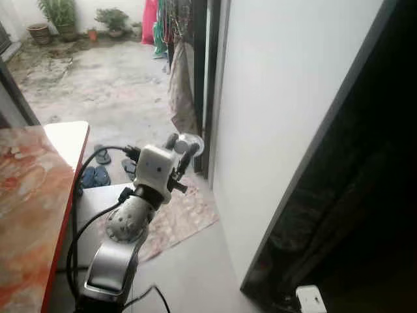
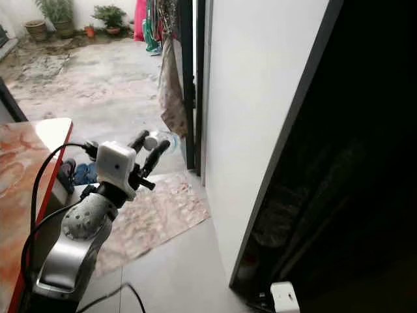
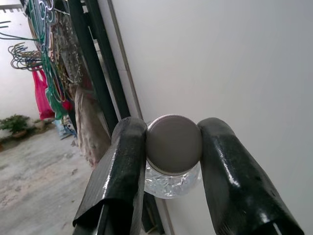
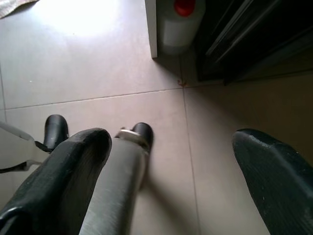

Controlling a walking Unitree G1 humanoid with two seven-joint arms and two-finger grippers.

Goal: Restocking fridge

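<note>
Gripping a lidded plastic bottle (image 3: 173, 152), left gripper (image 3: 172, 147) raised beside the white wall (image 1: 280, 98); right gripper (image 4: 171, 161) wide apart, empty.

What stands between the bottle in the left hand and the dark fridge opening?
The left hand grips the bottle facing the white panel. This panel lies between bottle and dark opening, which is on its right.

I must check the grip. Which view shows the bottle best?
The left wrist view: the bottle sits close up, its grey lid clamped in the left gripper. Both eye views show it small and partly hidden by the fingers.
</note>
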